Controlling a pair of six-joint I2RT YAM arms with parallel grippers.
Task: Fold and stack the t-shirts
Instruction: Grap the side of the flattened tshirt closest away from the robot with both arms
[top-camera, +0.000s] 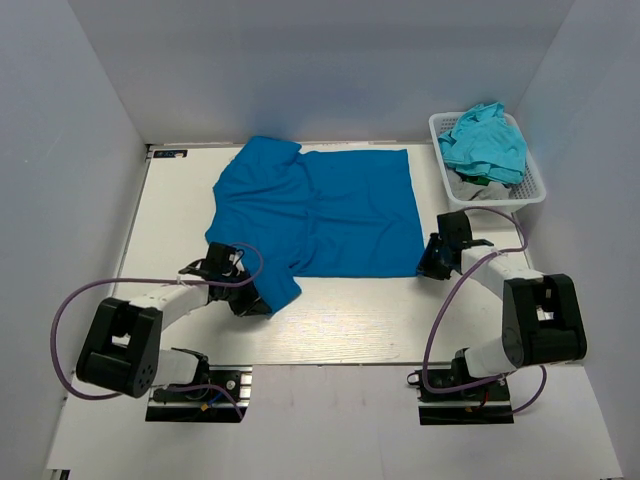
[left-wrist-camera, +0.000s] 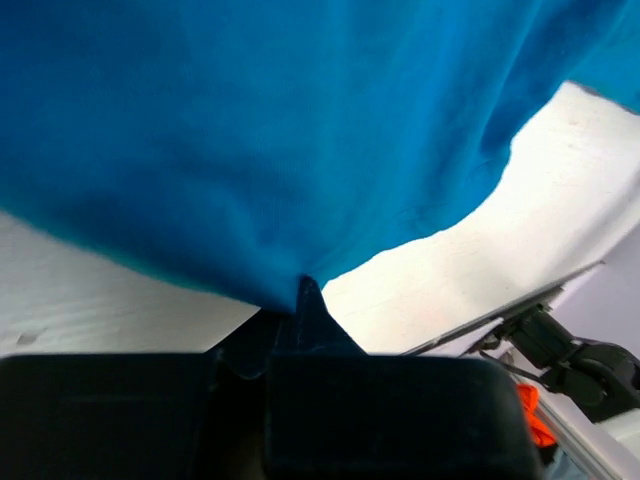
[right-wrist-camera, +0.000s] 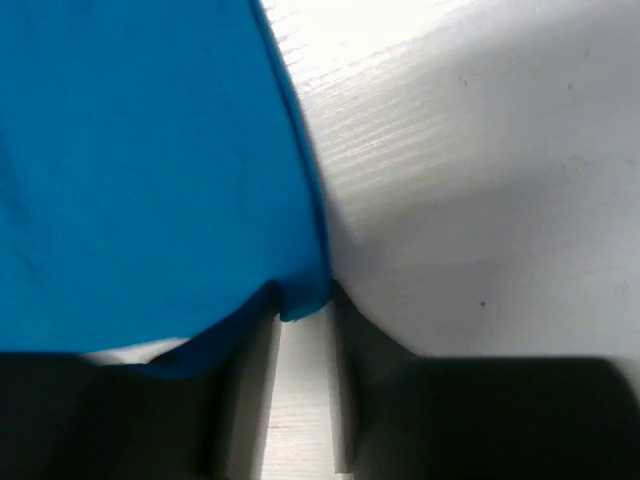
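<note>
Across the middle of the table (top-camera: 340, 320) you've got the royal blue t-shirt (top-camera: 320, 210) (left-wrist-camera: 250, 130) (right-wrist-camera: 130, 150) spread flat, collar end to the left, hem to the right. Your L gripper (top-camera: 250, 300) (left-wrist-camera: 303, 290) is at the shirt's near-left corner w/ jaws fully closed, pinching a fold of blue cloth that bunches at the tips. Your R gripper (top-camera: 432, 265) (right-wrist-camera: 303, 310) sits at the near-right hem corner w/ jaws only partway closed. A narrow gap shows bare tabletop between the fingers (right-wrist-camera: 245, 400), and the corner lies right at the tips; can't tell if it's pinched. Far right, the white basket (top-camera: 535, 195) holds the teal t-shirts (top-camera: 488, 140) in a crumpled heap, close to your R gripper.
</note>
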